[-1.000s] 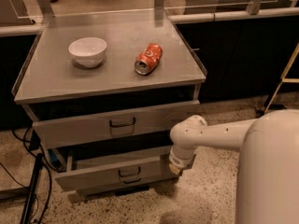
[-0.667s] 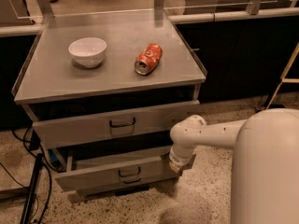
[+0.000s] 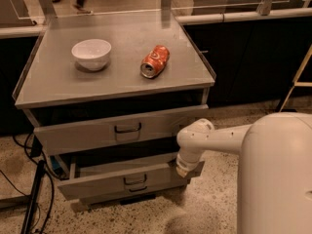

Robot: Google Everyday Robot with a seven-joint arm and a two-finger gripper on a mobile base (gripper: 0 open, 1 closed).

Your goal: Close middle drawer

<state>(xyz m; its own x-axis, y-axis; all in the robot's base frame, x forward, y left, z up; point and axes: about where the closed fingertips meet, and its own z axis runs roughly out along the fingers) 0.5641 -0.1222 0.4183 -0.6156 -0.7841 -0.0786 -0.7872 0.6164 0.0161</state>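
The middle drawer is a shallow grey steel drawer, pulled out from the cabinet, with a small dark loop handle at the centre of its narrow front. My gripper hangs from the white arm's wrist at the right end of that drawer's front panel, seemingly against it. The taller-fronted top drawer above stands slightly open. The front of the lowest drawer shows just beneath the middle one.
A white bowl and a crushed orange can lie on the steel cabinet top. Black cables and a stand leg are on the floor at the left. My white body fills the lower right. A wooden easel leg stands at the far right.
My white body has come a little further left into view. The arm stays at the drawer's right end, and the drawer has not visibly moved.
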